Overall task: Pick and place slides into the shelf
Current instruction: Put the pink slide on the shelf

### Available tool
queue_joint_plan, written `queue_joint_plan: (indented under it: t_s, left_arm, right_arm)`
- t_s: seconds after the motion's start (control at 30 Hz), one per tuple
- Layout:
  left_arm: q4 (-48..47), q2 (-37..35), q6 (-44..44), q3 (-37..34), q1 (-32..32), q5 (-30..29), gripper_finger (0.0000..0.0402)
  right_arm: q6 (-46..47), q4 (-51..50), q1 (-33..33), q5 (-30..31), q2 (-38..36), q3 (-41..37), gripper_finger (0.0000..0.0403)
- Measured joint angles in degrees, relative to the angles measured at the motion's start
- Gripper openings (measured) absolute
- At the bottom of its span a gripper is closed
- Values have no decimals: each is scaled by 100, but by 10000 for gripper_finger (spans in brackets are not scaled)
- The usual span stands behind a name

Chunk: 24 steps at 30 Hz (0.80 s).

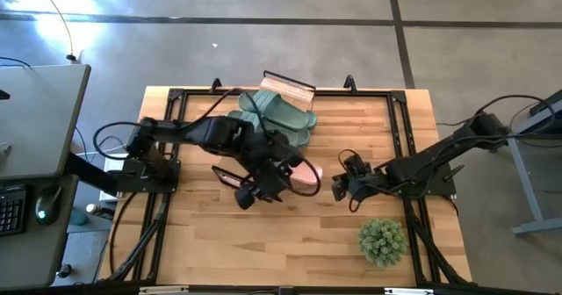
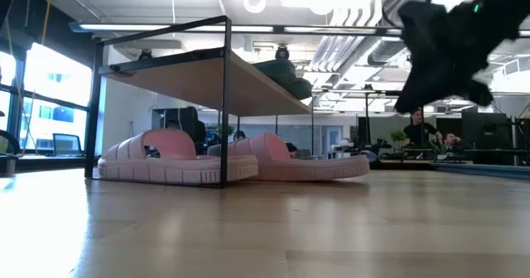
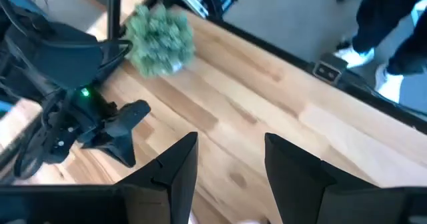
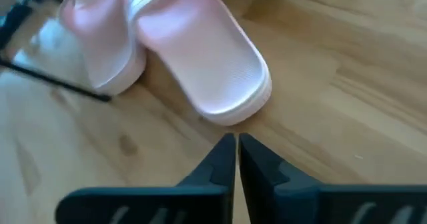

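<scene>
Near the table's centre, two pale pink rubber slides [image 4: 200, 57] lie under the bamboo-topped wire shelf [image 2: 199, 75]; right end effector [image 4: 235, 159] pressed together, empty; left end effector [image 3: 227, 167] spread, empty.

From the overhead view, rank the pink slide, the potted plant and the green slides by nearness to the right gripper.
Measured from the right gripper, shut near the table's middle:
1. Pink slide: just beside the fingertips, toward the left arm.
2. Potted plant: toward the near right corner of the table.
3. Green slides: at the far edge, on the shelf.
</scene>
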Motion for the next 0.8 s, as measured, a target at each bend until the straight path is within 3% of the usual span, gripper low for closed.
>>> queue_joint_plan:
  t_s: [0.2, 0.5, 0.8]
  left_arm:
    - [-428, 36, -76, -19, -170, -371, 156]
    - [-391, 70, -109, -20, -379, -587, 156]
    - [-331, 59, -113, -19, -370, -628, 156]
  right_arm:
    - [133, 1123, -170, 18, 467, -580, 2]
    - [-224, 2080, -544, -347, 1453, -581, 0]
    - [-681, 2747, -1070, -571, 1778, -522, 0]
